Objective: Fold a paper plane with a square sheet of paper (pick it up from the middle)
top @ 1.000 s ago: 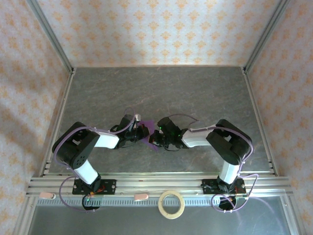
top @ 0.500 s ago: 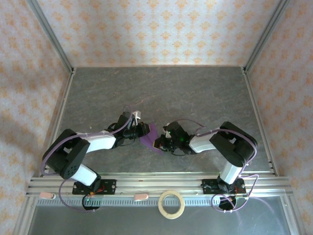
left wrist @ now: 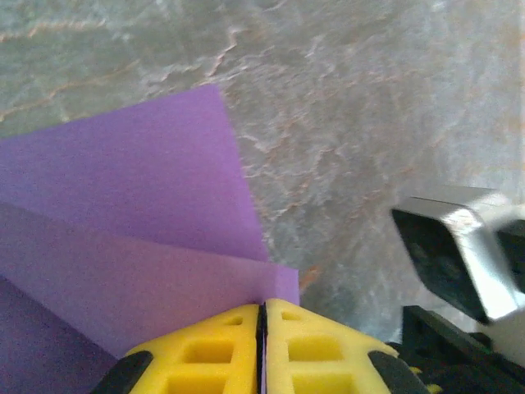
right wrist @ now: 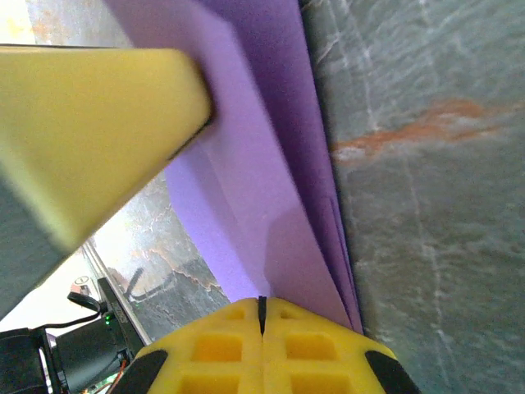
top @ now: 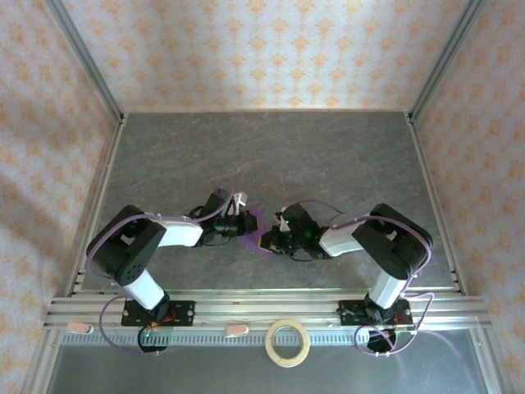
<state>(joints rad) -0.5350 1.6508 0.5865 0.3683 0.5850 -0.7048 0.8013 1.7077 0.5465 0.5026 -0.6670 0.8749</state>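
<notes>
The purple paper (top: 253, 235) is seen just below the centre of the top view, held between the two arms over the grey table (top: 246, 156). It is already creased into overlapping layers rather than lying as a flat square. The left gripper (top: 244, 223) is set against its left side and the right gripper (top: 267, 241) against its lower right side, so the two tools are brought close together with the paper between them.

In the left wrist view, the yellow pads (left wrist: 213, 349) are shown pressed together at the bottom centre. The corner of one paper layer is caught in the seam between them. From there the paper fans out toward the upper left of the frame (at least two layers can be counted).

In the right wrist view, the pads are likewise closed at the bottom centre, with the stacked folded edges of the paper pinched in the seam. The paper rises from there to the top of the frame, and a blurred yellow finger (right wrist: 90, 123) of the left gripper is laid against it at the upper left.

Whether the paper's lower edge touches the table cannot be told from these views.

A tan tape ring (top: 288, 342) is seen at the bottom centre of the top view, well apart from the paper.
</notes>
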